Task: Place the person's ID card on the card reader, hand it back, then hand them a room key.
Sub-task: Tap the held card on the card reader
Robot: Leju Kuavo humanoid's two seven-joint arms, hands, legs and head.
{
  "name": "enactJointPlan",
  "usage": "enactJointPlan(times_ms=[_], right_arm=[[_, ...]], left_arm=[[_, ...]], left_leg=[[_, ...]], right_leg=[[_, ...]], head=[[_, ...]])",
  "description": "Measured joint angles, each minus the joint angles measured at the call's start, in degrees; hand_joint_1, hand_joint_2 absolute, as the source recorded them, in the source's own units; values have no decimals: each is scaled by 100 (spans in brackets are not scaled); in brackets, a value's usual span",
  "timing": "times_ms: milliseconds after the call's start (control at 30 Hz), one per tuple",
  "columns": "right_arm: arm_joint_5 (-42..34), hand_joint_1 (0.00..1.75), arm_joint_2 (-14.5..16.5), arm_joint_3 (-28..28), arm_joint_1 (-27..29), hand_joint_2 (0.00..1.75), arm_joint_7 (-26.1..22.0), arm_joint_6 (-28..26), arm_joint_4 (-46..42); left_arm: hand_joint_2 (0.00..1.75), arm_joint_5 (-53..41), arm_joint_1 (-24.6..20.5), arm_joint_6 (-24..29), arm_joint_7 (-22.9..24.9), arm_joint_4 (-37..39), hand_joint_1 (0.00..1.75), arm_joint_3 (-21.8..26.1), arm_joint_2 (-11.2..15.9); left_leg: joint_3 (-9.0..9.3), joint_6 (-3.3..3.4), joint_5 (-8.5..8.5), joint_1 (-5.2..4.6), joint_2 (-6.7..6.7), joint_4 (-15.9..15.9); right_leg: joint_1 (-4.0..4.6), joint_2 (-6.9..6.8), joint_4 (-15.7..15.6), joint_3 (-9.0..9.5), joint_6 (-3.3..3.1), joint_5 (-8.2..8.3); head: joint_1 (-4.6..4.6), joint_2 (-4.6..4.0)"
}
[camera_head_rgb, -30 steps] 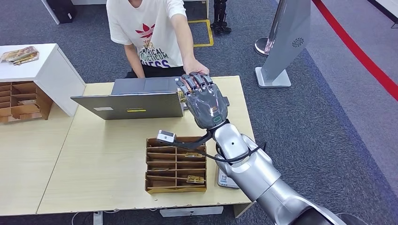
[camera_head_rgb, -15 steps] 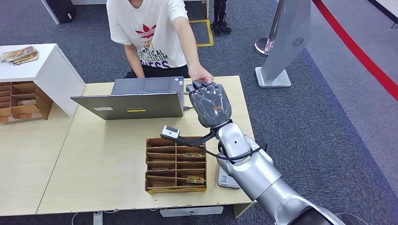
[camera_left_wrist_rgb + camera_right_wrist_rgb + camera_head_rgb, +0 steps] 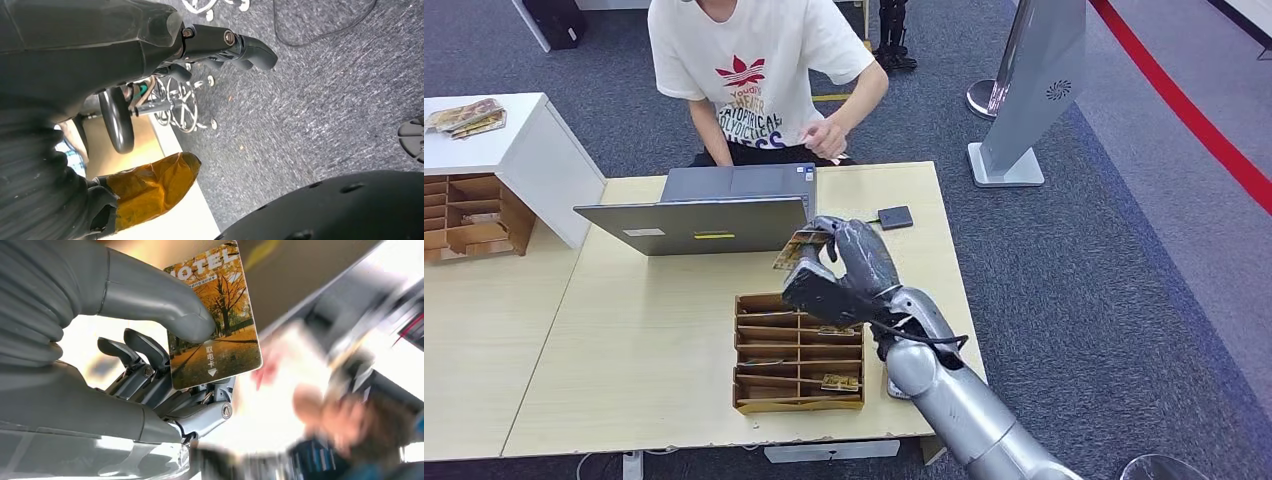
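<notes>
My right hand hovers over the table between the laptop and the wooden card organizer. It pinches a card between thumb and fingers. In the right wrist view the card reads HOTEL over a picture of autumn trees. The person stands behind the table with a closed hand drawn up to the chest; I cannot tell what it holds. A small dark square device with a cable lies on the table's far right. My left hand hangs beside my body over the carpet, fingers apart and holding nothing.
An open grey laptop stands at the table's far side. Several cards sit in the organizer's slots. A white cabinet with wooden trays is at the left. A grey sign stand rises at the back right.
My right hand has come down and back from the person's hand and turned over, the card still pinched in it. The person's hand has pulled back to the chest.
</notes>
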Motion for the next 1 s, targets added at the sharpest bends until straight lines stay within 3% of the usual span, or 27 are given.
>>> enactJointPlan(times_ms=[67, 233, 500, 633, 767, 1000], right_arm=[[-875, 175, 5, -101, 197, 175, -28, 438, -344], [-2191, 175, -12, -352, 539, 175, -35, 963, -907], [-2405, 175, -62, -496, 731, 175, -35, 1066, -1248], [-3074, 175, -130, -599, 838, 175, 10, 1263, -1352], [-3278, 175, -446, -792, 1032, 175, 43, 1260, -1512], [-2343, 175, -1364, -1154, 1657, 175, 168, 1133, -1754]], left_arm=[[175, 57, 31, 19, -30, 0, 0, 0, 9], [175, 161, 88, 69, -80, 0, 0, 0, 33], [175, 193, 107, 78, -87, 0, 0, 0, 45], [175, 287, 110, 114, -109, 0, 0, 10, 46], [175, 451, 131, 149, -177, 0, 0, 64, 46], [175, 672, 216, 184, -284, 0, 0, 194, 46]], left_leg=[[-1, 0, 0, 0, 0, 0], [-1, 0, -1, 0, 1, 0], [1, 0, 0, 0, 1, 1], [1, 0, 0, 0, 0, 1], [-1, 1, -1, -1, -1, 1], [-2, 8, -6, -6, -5, 7]], right_leg=[[0, 0, 0, -1, 1, -1], [0, 0, -1, -1, 1, -1], [0, 1, -1, -1, 0, 1], [0, 0, -1, -1, 1, 0], [-1, -1, -3, 0, 2, 0], [-6, -4, -9, 2, 3, -1]], head=[[1, 0], [1, 0], [1, 0], [0, 0], [1, 0], [1, 0]])
